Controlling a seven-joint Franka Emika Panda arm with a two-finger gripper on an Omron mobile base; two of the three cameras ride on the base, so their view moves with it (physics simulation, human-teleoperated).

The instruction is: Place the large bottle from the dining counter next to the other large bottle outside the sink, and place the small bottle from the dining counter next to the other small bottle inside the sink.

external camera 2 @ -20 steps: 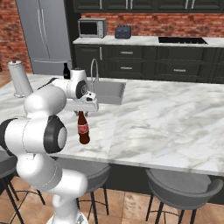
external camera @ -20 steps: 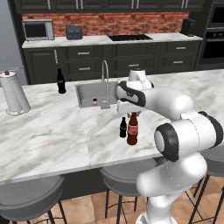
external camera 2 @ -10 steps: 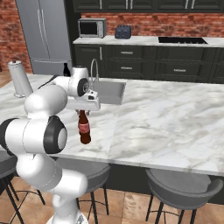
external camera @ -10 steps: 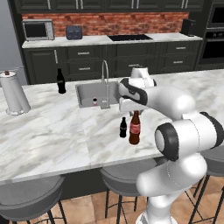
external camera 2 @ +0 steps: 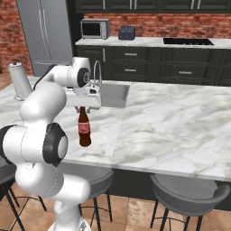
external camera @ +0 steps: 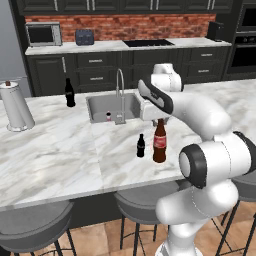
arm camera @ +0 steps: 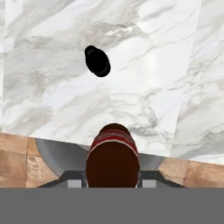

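The other large bottle (external camera: 69, 93) is standing left of the sink (external camera: 106, 107), the other small bottle (external camera: 108, 117) sitting inside it. On the dining counter (external camera: 60, 150) the small bottle (external camera: 141, 146) is standing alone, and held up in the air is the large bottle (external camera: 159, 142), whose neck the gripper (external camera: 159, 119) is clamping, fingers narrowly parted around it
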